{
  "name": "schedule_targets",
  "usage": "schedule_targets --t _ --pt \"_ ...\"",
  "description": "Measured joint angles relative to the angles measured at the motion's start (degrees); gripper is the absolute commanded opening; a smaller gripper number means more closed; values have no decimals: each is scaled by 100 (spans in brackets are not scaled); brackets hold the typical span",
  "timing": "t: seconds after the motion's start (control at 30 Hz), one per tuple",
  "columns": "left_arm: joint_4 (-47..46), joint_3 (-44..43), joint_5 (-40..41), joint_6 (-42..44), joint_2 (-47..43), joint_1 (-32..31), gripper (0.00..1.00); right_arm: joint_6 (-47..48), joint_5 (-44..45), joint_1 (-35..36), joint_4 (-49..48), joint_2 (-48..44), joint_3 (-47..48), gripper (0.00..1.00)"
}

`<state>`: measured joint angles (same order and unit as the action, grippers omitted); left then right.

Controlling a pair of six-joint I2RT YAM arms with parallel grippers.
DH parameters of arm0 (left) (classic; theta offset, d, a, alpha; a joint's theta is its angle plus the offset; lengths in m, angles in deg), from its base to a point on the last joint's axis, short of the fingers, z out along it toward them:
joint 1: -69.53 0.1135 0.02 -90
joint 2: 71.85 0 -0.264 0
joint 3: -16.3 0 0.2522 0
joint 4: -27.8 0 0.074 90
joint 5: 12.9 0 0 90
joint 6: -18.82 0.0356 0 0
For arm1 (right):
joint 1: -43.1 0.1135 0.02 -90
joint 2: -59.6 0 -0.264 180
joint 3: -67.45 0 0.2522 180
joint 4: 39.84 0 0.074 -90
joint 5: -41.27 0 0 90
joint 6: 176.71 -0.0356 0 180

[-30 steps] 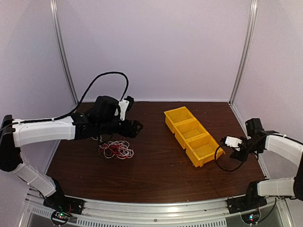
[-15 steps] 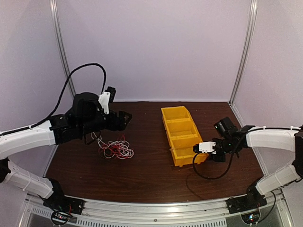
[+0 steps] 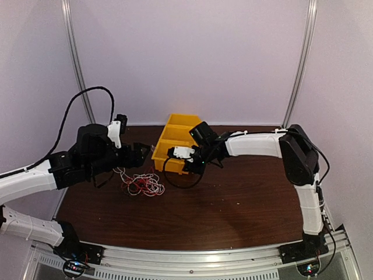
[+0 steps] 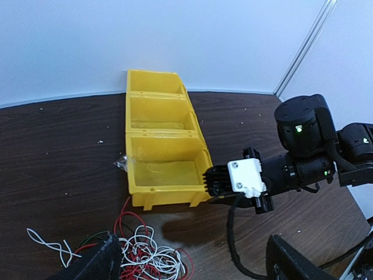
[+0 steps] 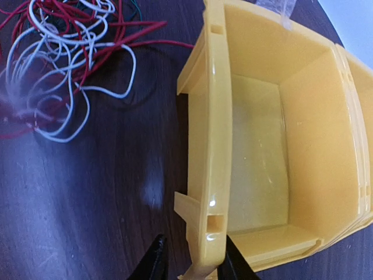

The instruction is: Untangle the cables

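The cables [image 3: 143, 184], a loose heap of thin white, red and dark green wires, lay on the dark wooden counter [image 3: 245, 204] just beside the near end of a yellow three-compartment bin [image 3: 163, 162], with one red strand reaching up to the foot of the bin's wall. The left tool [image 3: 140, 154] hung above the heap with its fingers spread wide, holding nothing; in its wrist view the tangle [image 4: 145, 256] sat between the two dark fingertips [image 4: 99, 262]. The right arm reached across the counter to the bin's near corner. There the right tool [image 5: 192, 262] stood astride the bin's rim [image 5: 213, 116], one finger inside the end compartment and one outside. It was only partly closed, with a sliver of counter showing between the outer finger and the wall. All three compartments held nothing.
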<state>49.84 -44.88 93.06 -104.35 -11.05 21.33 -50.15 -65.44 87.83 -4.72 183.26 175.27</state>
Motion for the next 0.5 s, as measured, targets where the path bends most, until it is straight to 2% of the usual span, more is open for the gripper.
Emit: schedule_targets --t 0.13,0.23,0.3,0.4,0.5 --pt "94 181 111 -142 -334 0 89 -350 -144 251 37 466 844 39" --pt "101 273 262 -190 -442 0 90 -529 -334 323 24 400 970 44" --pt "118 254 374 -203 -278 35 87 -621 -470 293 -28 234 839 47" --pt "612 -398 313 -251 640 304 77 -732 -704 94 -131 -402 68 49" --pt "850 -1287 22 -269 1766 1045 74 -848 -837 -205 -140 -1165 -678 49"
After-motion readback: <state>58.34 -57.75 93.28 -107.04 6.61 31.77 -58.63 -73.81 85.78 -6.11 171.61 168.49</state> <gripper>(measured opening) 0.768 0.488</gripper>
